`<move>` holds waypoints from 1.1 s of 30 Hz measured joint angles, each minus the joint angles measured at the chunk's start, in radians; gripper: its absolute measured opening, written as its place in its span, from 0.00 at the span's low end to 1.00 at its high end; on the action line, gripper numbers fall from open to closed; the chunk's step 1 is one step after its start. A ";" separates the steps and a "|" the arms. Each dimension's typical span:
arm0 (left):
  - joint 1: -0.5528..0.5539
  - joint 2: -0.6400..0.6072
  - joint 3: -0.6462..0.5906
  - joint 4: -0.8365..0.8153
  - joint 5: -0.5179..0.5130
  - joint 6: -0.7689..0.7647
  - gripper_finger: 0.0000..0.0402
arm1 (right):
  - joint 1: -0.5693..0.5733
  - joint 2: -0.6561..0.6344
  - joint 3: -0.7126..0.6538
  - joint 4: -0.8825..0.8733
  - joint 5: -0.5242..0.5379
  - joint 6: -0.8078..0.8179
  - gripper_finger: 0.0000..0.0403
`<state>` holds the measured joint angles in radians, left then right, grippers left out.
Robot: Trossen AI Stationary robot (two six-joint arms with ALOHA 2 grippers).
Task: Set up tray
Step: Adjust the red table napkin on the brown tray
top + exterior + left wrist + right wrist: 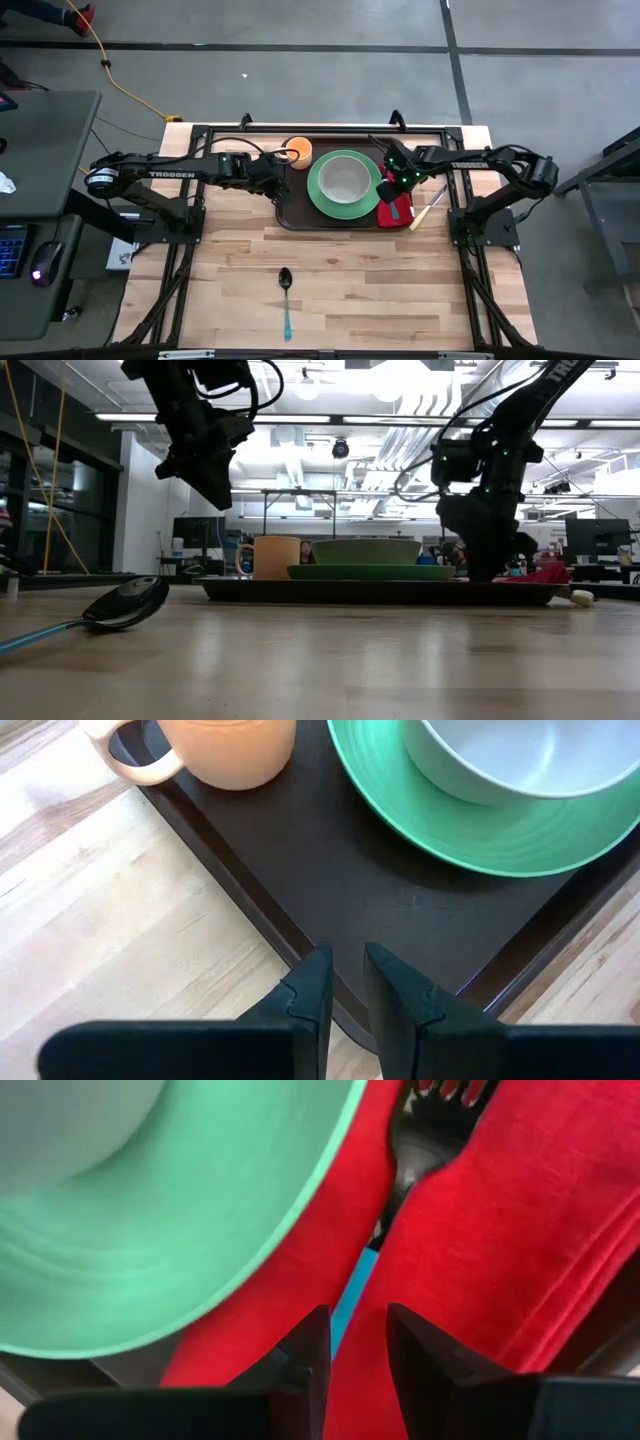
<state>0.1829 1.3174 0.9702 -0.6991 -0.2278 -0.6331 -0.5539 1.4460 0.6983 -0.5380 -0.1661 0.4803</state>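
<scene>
The dark brown tray (300,215) lies at the table's far middle. On it stand an orange mug (298,152) and a green plate (345,205) with a pale bowl (345,178). A red napkin (400,215) lies on its right end. My right gripper (358,1320) is low over the napkin, part open over a fork (420,1140) with a black head and blue handle. My left gripper (348,960) hangs high over the tray's near left corner (300,935). Its fingers are a little apart, with nothing between them. My right gripper holds its two fingers apart at the fork's blue handle (352,1295). The fingers come steeply from above and lie across the handle. The fork runs along the red napkin with its tines toward the far edge. It rests on the cloth.
A knife with a pale handle (428,208) lies on the wood just right of the tray. A spoon with a blue handle (286,300) lies near the table's front middle. Bare wood stretches between the tray and the front edge.
</scene>
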 joint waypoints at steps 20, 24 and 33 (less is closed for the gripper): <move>0.000 0.000 0.000 0.002 -0.002 0.000 0.23 | 0.000 0.013 0.000 0.058 0.067 0.016 0.19; 0.000 0.000 0.000 0.002 -0.002 0.000 0.23 | 0.001 0.050 0.001 0.072 0.048 0.018 0.19; 0.000 0.000 0.000 0.016 0.001 0.000 0.23 | 0.001 0.083 0.004 0.073 0.081 0.022 0.19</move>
<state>0.1829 1.3174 0.9699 -0.6827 -0.2268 -0.6331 -0.5524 1.5288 0.7021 -0.4648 -0.0856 0.5020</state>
